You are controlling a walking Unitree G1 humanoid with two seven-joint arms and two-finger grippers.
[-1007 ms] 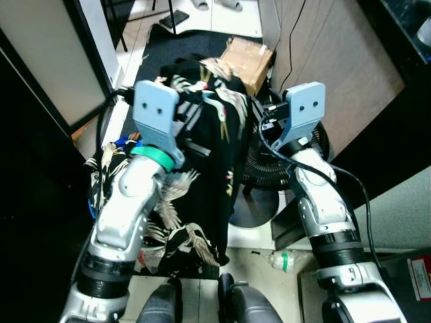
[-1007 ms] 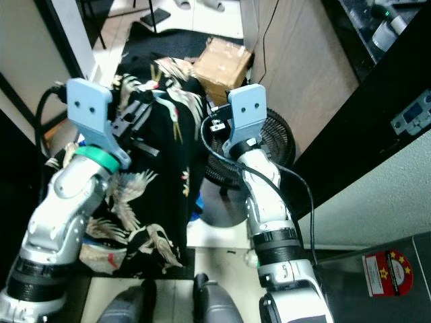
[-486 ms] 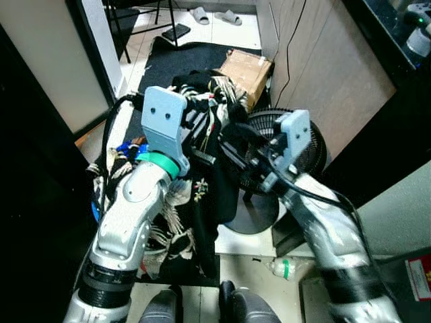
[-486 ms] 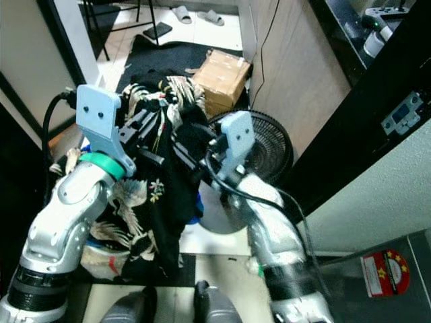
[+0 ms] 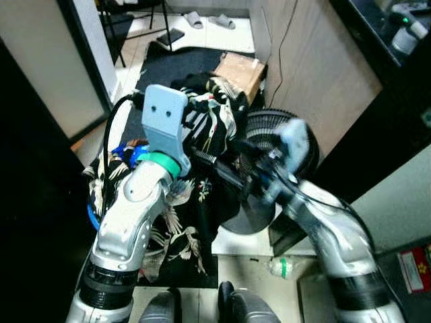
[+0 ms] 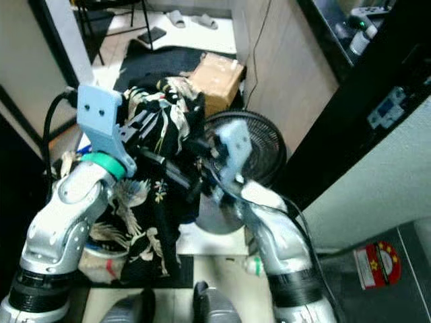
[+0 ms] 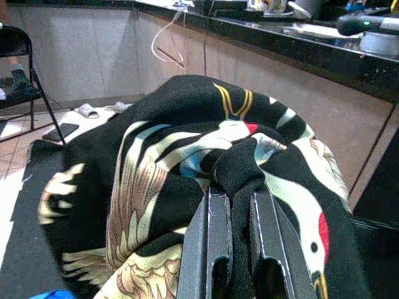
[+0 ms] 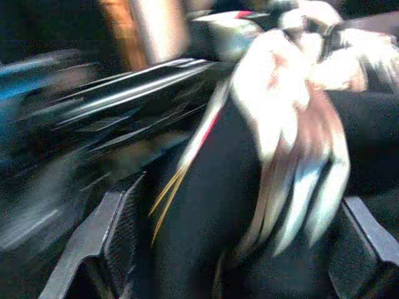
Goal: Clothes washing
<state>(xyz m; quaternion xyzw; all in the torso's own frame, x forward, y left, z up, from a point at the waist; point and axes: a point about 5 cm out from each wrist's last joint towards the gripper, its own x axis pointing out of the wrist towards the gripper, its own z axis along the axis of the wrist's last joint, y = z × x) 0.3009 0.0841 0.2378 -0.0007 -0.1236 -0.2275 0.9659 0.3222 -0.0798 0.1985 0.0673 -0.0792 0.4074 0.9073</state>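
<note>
A black garment with a white crane print (image 5: 214,124) is bunched at my raised left gripper (image 7: 234,200), which is shut on a fold of it; the rest of the cloth (image 6: 158,222) hangs down toward the floor. My right gripper (image 5: 214,161) reaches in from the right against the hanging cloth, just below the left one. In the right wrist view its two fingers (image 8: 117,227) stand wide apart and open, with blurred fabric (image 8: 249,187) between them.
A black floor fan (image 5: 273,131) stands right behind the right arm. A cardboard box (image 5: 239,67) sits on a dark mat beyond the garment. A blue basket rim (image 5: 91,215) with more clothes is at the left. A plastic bottle (image 5: 279,267) lies near my feet. Walls hem both sides.
My right arm has swung left from beside the fan to the garment, gripper pointing into the cloth. The left gripper keeps its hold and the bunch has stayed at about the same height. The camera has tilted.
</note>
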